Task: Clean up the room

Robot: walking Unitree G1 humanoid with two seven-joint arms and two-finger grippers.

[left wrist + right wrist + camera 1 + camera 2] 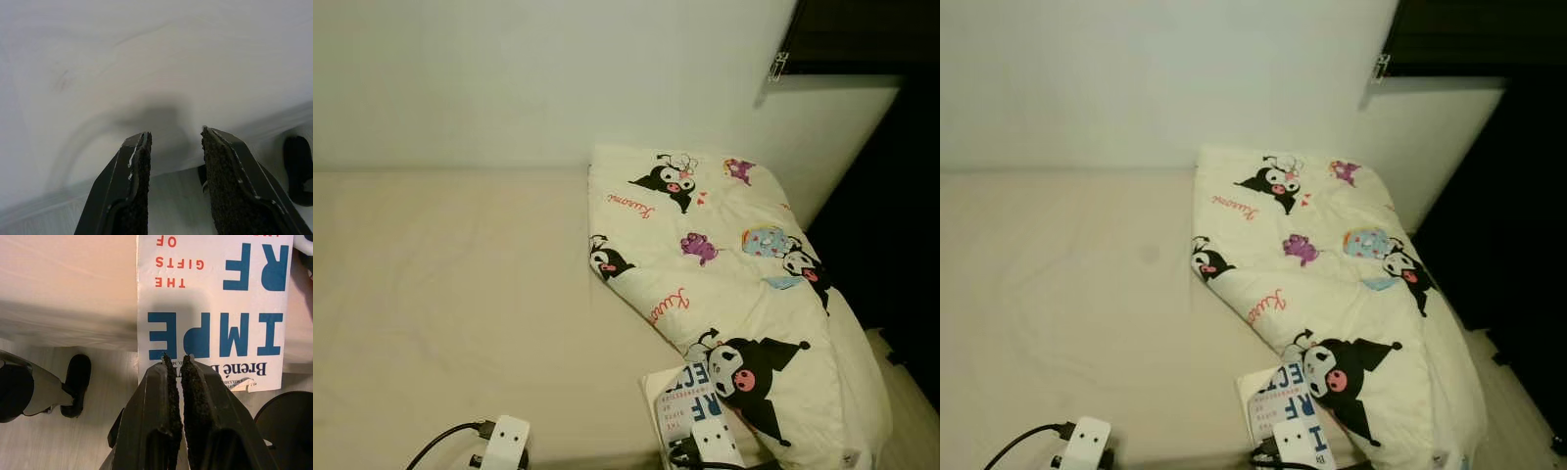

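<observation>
A white book (678, 396) with blue and red lettering lies at the bed's near edge, its far corner tucked under a folded cream duvet (734, 264) printed with cartoon characters. My right gripper (177, 360) hovers at the near edge of the book (215, 298), its fingers pressed together with nothing between them. Over the near edge of the cream sheet (146, 63), further left, my left gripper (176, 139) is held open and holds nothing. Both white wrists (504, 441) show at the bottom of the eye views.
The cream bed sheet (460, 294) stretches left of the duvet up to a white wall (558, 69). A dark gap (891, 225) lies right of the bed. Pale floor and my black foot (76, 384) lie below the bed edge.
</observation>
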